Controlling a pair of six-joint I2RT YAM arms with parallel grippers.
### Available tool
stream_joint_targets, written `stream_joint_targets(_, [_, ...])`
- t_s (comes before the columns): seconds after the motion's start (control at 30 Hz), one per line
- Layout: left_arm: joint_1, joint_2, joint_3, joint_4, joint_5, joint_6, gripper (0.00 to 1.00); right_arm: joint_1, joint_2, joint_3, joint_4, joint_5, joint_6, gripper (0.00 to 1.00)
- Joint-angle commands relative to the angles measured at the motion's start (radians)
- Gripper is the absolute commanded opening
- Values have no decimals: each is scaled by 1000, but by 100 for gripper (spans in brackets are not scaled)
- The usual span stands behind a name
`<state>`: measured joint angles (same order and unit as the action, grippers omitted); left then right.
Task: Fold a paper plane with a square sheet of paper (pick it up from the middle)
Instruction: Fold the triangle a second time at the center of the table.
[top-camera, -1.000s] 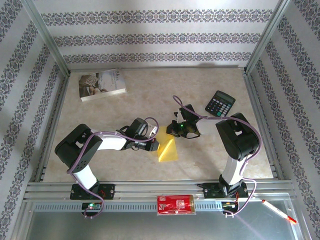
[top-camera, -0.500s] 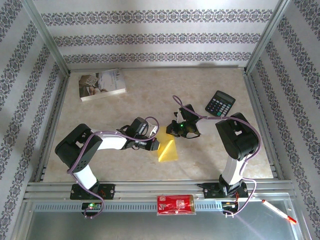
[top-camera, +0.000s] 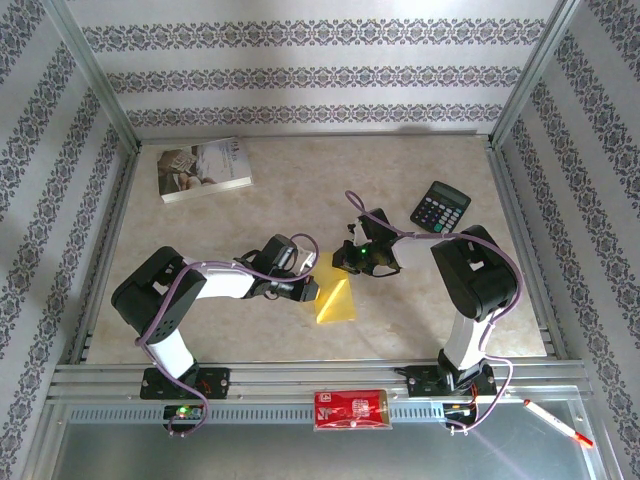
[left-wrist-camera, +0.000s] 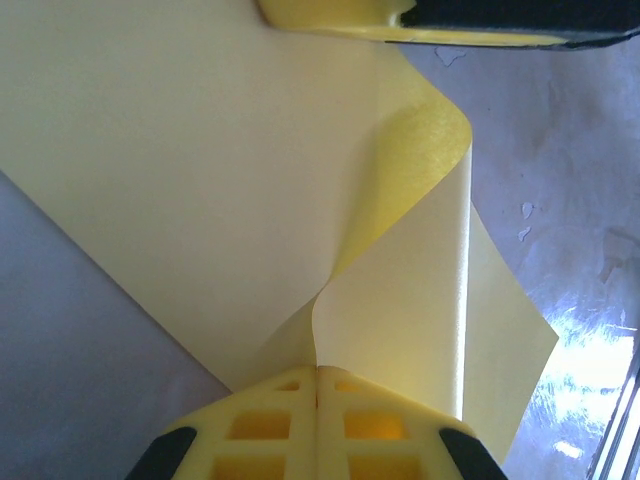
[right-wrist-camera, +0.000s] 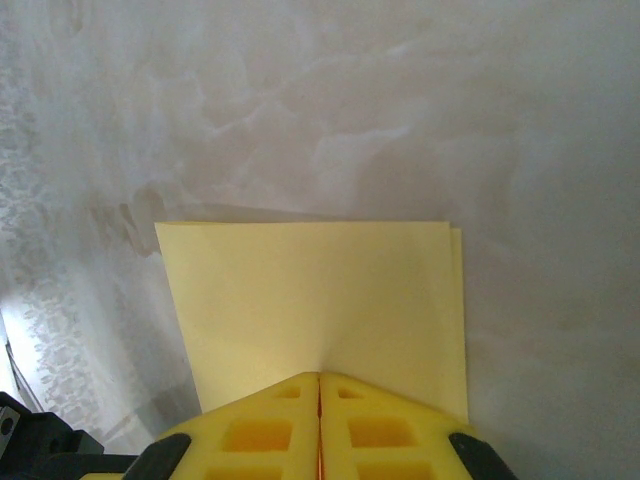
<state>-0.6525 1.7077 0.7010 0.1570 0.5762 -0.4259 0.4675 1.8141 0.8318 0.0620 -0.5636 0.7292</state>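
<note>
Yellow square sheet of paper (top-camera: 335, 298) is clamped by left fingers (left-wrist-camera: 262, 428) and right fingers (right-wrist-camera: 262, 432).

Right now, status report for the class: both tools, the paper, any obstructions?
Left tool shut on the yellow sheet. Right tool shut on another edge. Sheet doubled over, one flap curling up. Calculator, book lie well apart.

Thin matt yellow paper of the square sheet of paper (top-camera: 336, 298), smooth glossy marbled tabletop (top-camera: 300, 190), brushed metal frame rails (top-camera: 300, 376), black plastic calculator (top-camera: 440, 207), shiny red packet (top-camera: 350, 409)
</note>
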Motion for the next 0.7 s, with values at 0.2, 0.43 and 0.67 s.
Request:
stream_joint_targets(0.2, [11,20,19,-115,-45,34,0,13,34,0,-53,25,-11,11])
stream_joint_targets(0.43, [8,42,19,-160,-68,35,0,10,6,26,-55,-6,0,16])
stream_joint_targets(0.67, [4,69,31,-174,-75,29,0,-8,-48,24,-50,-35,23,20])
